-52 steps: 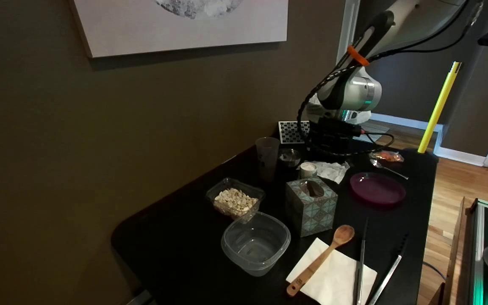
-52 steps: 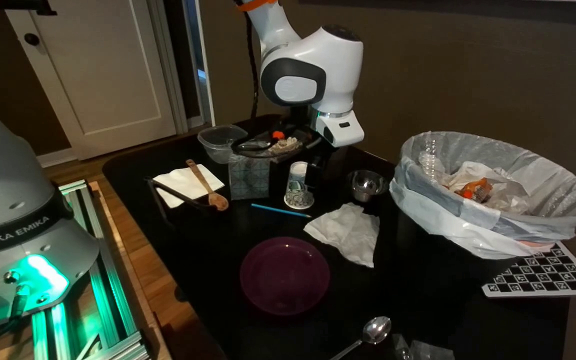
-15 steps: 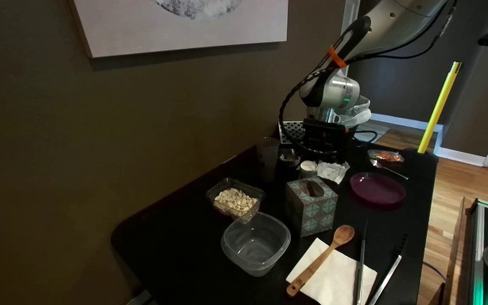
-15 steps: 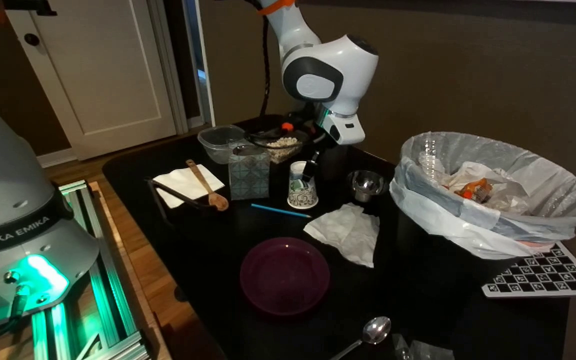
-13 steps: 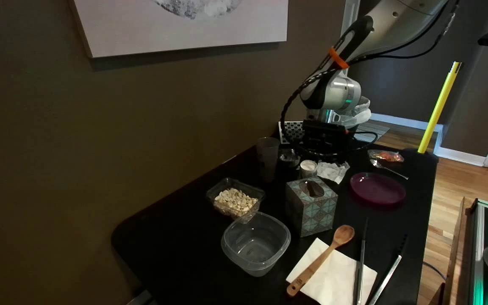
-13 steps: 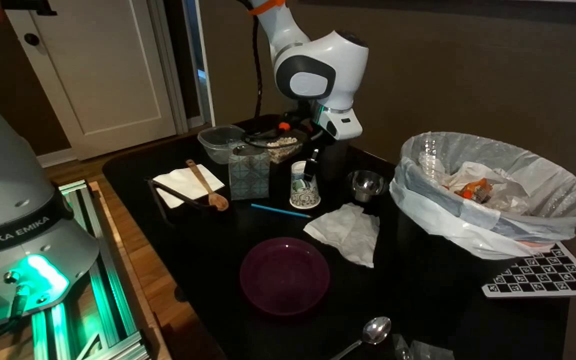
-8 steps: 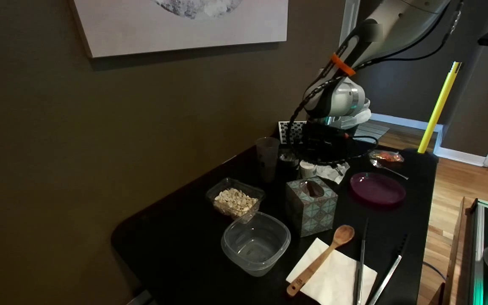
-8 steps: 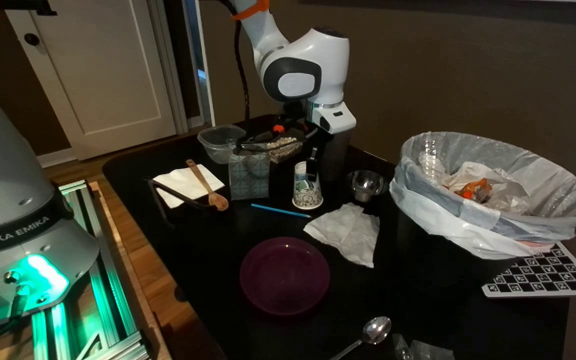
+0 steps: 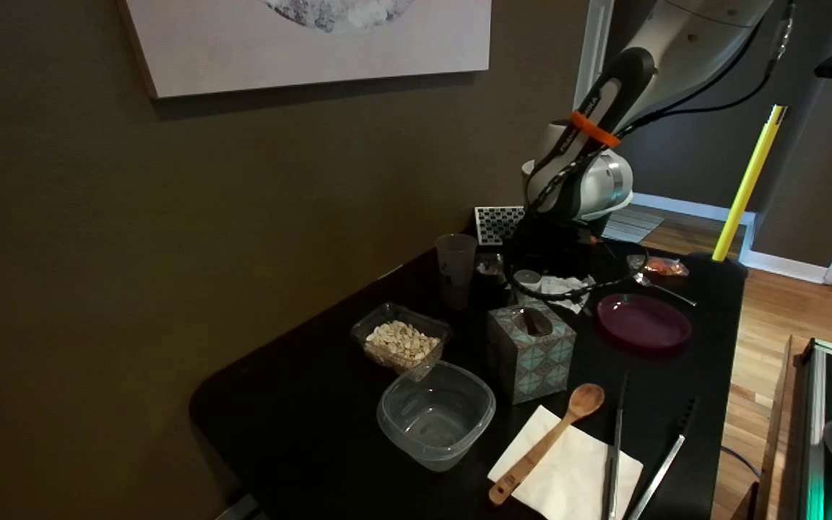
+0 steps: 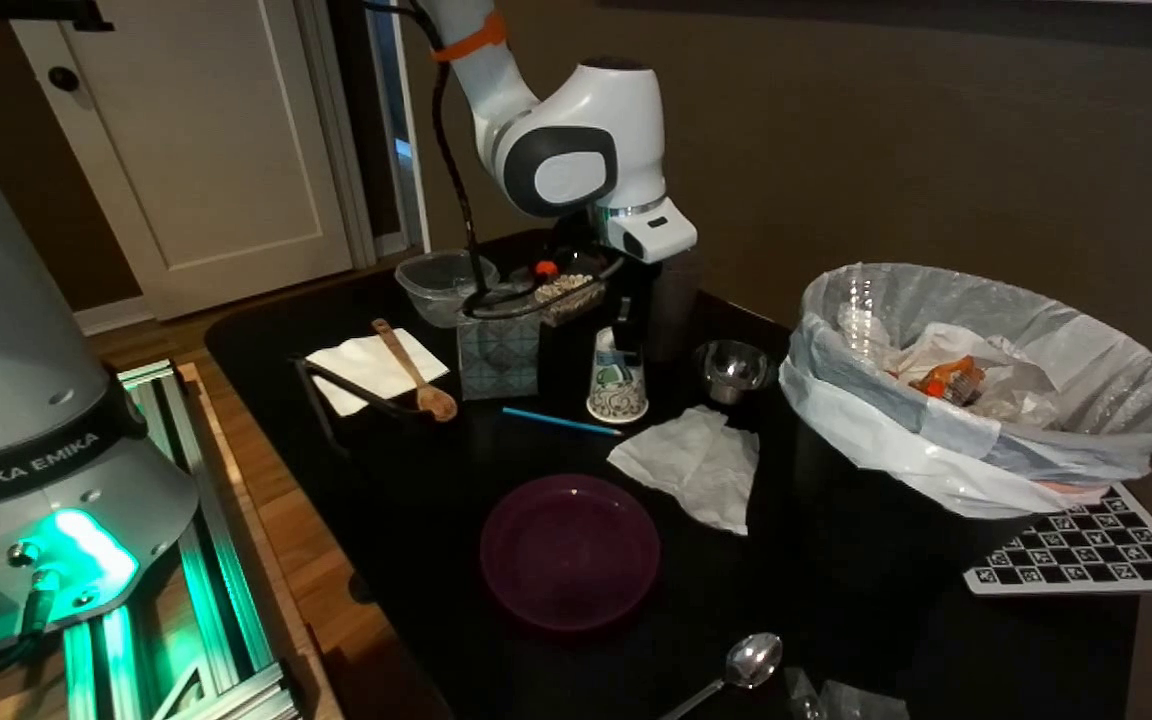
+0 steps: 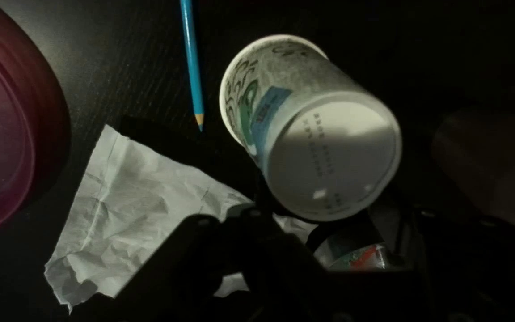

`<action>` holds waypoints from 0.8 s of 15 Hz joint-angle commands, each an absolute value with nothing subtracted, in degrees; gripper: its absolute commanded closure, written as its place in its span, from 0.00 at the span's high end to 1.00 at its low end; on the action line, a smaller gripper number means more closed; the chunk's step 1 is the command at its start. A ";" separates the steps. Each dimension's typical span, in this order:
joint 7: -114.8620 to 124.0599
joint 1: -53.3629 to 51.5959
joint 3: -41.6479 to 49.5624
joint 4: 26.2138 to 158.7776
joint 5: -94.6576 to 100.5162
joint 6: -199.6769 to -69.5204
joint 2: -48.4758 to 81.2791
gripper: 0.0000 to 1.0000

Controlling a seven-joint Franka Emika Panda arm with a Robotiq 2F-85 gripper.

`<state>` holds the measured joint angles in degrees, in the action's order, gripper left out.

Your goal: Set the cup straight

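The cup (image 10: pixel 618 390) is white with a printed scroll pattern. It is upside down, base up, wide rim at or close to the black table. It also shows in an exterior view (image 9: pixel 528 278), partly behind the arm's cable. In the wrist view its white base (image 11: pixel 333 156) faces me. My gripper (image 11: pixel 338 208) points at the cup, with one dark finger close on either side of the base. In an exterior view one finger (image 10: pixel 626 335) overlaps the cup's upper right. The pads are lost in the dark, so I cannot tell whether they press on it.
A blue pencil (image 10: pixel 561 420) and crumpled paper (image 10: pixel 691 470) lie close to the cup. The tissue box (image 10: pixel 498 350), small clear bowl (image 10: pixel 733 372) and tumbler (image 9: pixel 456 271) stand around it. A purple plate (image 10: pixel 571 550) and lined bin (image 10: pixel 986 430) are farther off.
In an exterior view the arm and hand have swung left over the last second while the fingertips stay near the cup. The cup has shifted slightly right.
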<state>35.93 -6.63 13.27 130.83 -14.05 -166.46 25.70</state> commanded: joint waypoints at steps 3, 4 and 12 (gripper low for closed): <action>39.52 -10.82 17.26 134.19 -11.03 -170.12 23.72 0.31; 40.03 -11.77 18.23 134.77 -10.41 -171.51 23.47 0.31; 41.33 -26.65 30.12 140.45 -11.12 -188.71 27.24 0.31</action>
